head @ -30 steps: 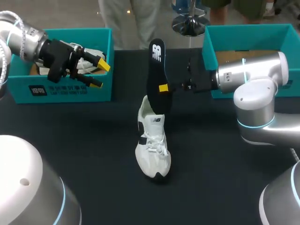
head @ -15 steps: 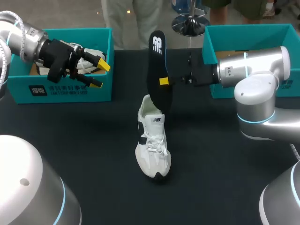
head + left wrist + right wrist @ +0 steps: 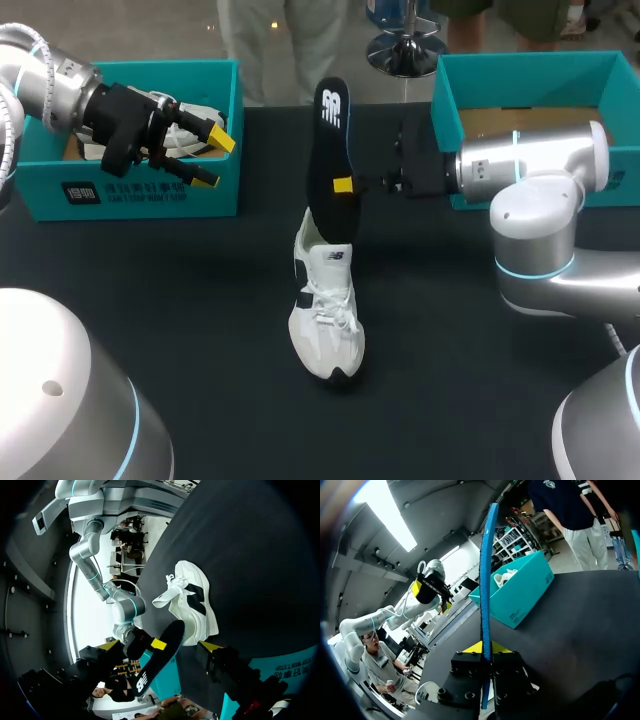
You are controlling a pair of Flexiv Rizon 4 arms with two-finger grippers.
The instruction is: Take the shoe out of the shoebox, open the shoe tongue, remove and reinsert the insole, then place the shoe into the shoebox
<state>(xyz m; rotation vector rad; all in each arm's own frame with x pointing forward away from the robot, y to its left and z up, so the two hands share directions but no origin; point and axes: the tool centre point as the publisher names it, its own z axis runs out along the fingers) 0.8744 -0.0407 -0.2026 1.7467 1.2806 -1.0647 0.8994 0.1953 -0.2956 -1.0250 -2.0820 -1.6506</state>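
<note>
Sitting on the dark table (image 3: 150,300) is the shoe (image 3: 325,320); right end effector (image 3: 341,186) clamps the insole (image 3: 330,130), left end effector (image 3: 213,160) seemingly spread, empty

- shoe (image 3: 326,310): white, with black side panels, a black edge at the toe and white laces
- insole (image 3: 330,160): black face with a white logo mark near the top end; the edge shows blue in the right wrist view
- left shoebox (image 3: 140,185): teal, dark print on the front wall
- right shoebox (image 3: 520,75): teal, brown inside
- table (image 3: 200,300): plain black
- left gripper (image 3: 213,160), right gripper (image 3: 340,186): black bodies, yellow tips
- left arm (image 3: 40,85), right arm (image 3: 530,165): silver-grey, cyan light rings
</note>
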